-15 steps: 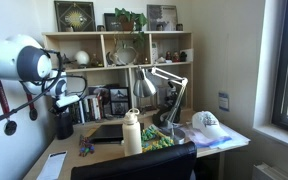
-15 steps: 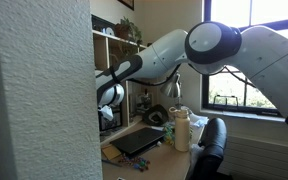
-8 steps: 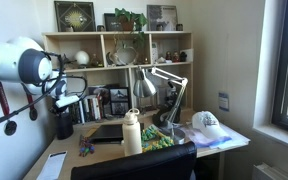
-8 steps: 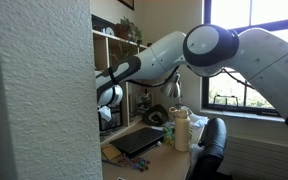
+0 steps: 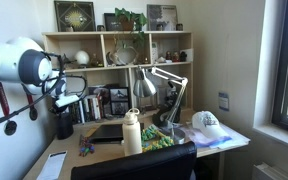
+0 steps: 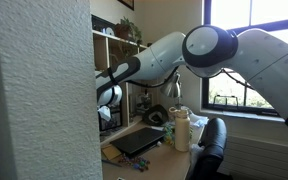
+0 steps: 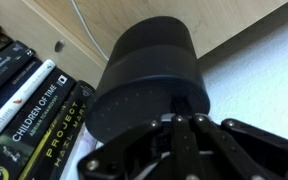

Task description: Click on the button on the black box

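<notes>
The black box is a black cylindrical device [image 5: 63, 125] standing at the back corner of the desk, beside the bookshelf. In the wrist view its round top [image 7: 149, 70] is in the middle of the frame. My gripper [image 7: 184, 118] is shut, with both fingertips together at the near edge of the device's top; I cannot tell whether they touch it. I cannot make out a button. In the first exterior view the gripper [image 5: 63, 104] [image 6: 108, 102] hangs just above the device.
Books [image 7: 29, 105] stand right next to the device. A laptop [image 5: 108, 132], a white bottle [image 5: 132, 133], a desk lamp [image 5: 164, 80] and a cap [image 5: 206, 122] are on the desk. The wooden bookshelf [image 5: 119, 65] stands behind, and a black chair back [image 5: 134, 165] is in front.
</notes>
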`<state>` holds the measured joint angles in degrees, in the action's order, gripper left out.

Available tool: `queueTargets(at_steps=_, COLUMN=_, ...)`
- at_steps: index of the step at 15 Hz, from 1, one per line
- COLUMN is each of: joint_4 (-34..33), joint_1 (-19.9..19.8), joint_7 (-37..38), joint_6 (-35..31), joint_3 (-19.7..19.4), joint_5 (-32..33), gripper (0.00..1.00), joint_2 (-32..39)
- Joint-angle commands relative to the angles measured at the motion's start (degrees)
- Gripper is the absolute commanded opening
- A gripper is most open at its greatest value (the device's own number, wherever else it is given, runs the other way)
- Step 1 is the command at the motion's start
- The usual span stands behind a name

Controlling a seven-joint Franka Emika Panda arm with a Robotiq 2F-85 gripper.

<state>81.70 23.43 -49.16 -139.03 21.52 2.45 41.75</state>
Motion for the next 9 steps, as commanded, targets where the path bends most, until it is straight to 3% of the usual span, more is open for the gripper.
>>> queueTargets(at_steps=1, joint_4=-0.3, joint_1=0.9, joint_7=2.6, joint_6=4.5, joint_3=-1.2, joint_5=2.4, gripper=0.0, joint_2=0.6)
queueTargets(at_steps=9, joint_4=-0.7, joint_1=0.6, joint_7=4.2, joint_6=1.7, joint_3=-0.7, joint_5=2.0, gripper=0.0, joint_2=0.2)
